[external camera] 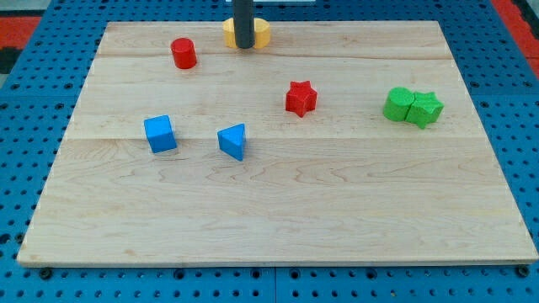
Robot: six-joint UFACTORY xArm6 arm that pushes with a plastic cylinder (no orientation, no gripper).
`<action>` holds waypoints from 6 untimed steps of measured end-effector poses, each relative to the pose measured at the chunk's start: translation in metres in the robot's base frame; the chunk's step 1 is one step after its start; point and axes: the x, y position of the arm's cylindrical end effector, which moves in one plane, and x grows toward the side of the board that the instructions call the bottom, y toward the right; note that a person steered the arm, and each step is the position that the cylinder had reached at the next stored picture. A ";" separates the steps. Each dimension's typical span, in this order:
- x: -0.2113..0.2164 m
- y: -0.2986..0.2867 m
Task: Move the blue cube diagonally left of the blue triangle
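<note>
The blue cube (160,134) lies at the view's left of centre on the wooden board (278,219). The blue triangle (233,140) lies just to its right, a short gap between them. My rod comes down at the view's top, and my tip (244,45) rests at the top edge of the board, in front of a yellow block (263,33). The tip is far above and to the right of both blue blocks.
A red cylinder (184,53) stands at the top left, near my tip. A red star (301,98) lies at the centre. Two green blocks (413,107) sit touching at the right. The board lies on a blue pegboard (25,118).
</note>
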 end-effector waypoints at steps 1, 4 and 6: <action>0.003 0.000; 0.032 -0.054; 0.030 -0.054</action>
